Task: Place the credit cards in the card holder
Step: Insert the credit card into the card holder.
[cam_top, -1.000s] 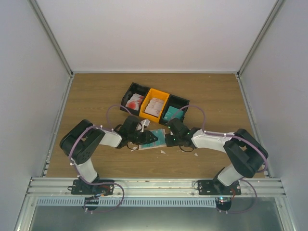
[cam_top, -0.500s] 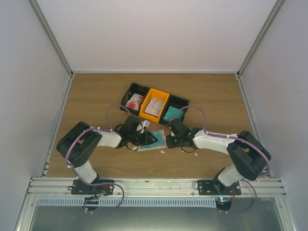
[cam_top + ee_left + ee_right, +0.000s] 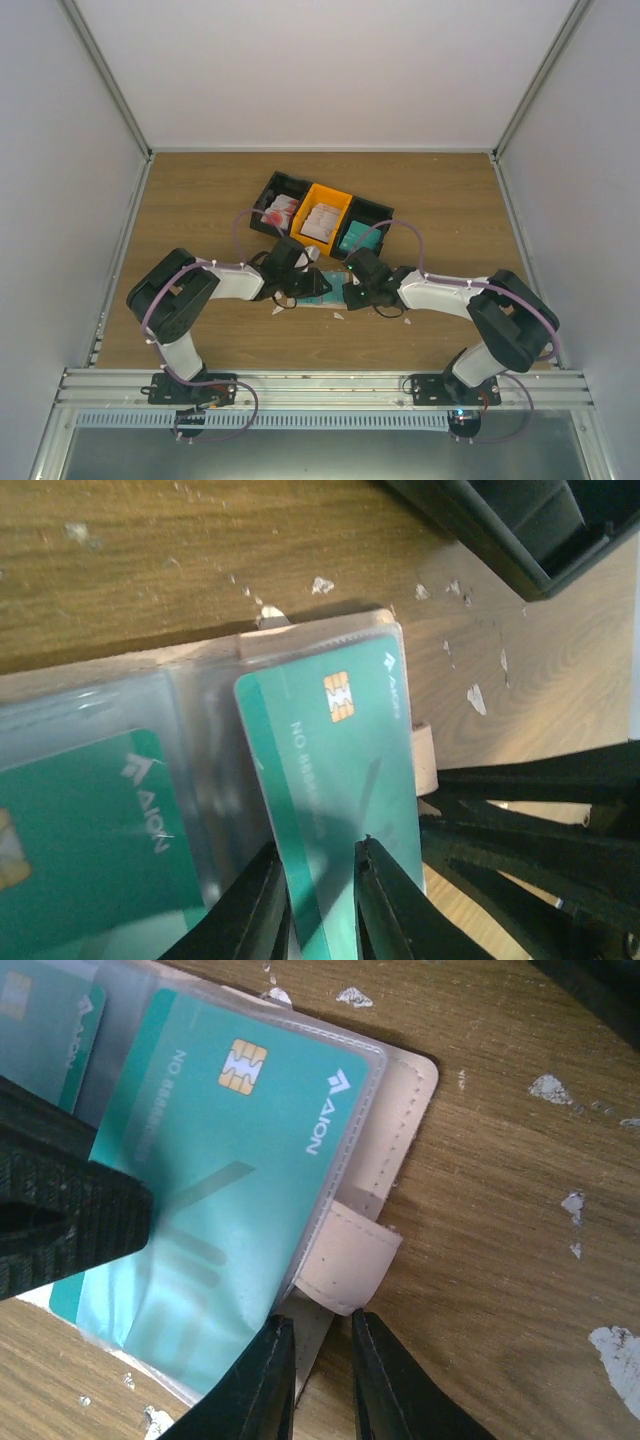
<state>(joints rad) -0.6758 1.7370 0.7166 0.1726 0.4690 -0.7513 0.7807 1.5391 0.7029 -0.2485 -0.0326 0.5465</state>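
Note:
The beige card holder (image 3: pixel 325 287) lies open on the table between my two grippers. A teal credit card (image 3: pixel 330 770) sits most of the way in its right clear pocket, and another teal card (image 3: pixel 85 840) fills the left pocket. My left gripper (image 3: pixel 318 848) stands over the near end of the right card, its jaws a narrow gap apart, and one finger (image 3: pixel 60 1220) rests on the card. My right gripper (image 3: pixel 320 1318) is at the wallet's edge just below the snap tab (image 3: pixel 350 1260). Its jaws are slightly apart, with a beige strip and bare wood between them.
Three joined bins stand behind the wallet: a black one (image 3: pixel 276 190) with red-and-white cards, an orange one (image 3: pixel 330 198) with pale cards and a black one (image 3: pixel 372 212) with teal cards. Small white scraps (image 3: pixel 475 695) dot the wood near the wallet.
My left gripper has stayed over the wallet. The right gripper has stayed at the wallet's right edge, its jaws slightly wider than before.

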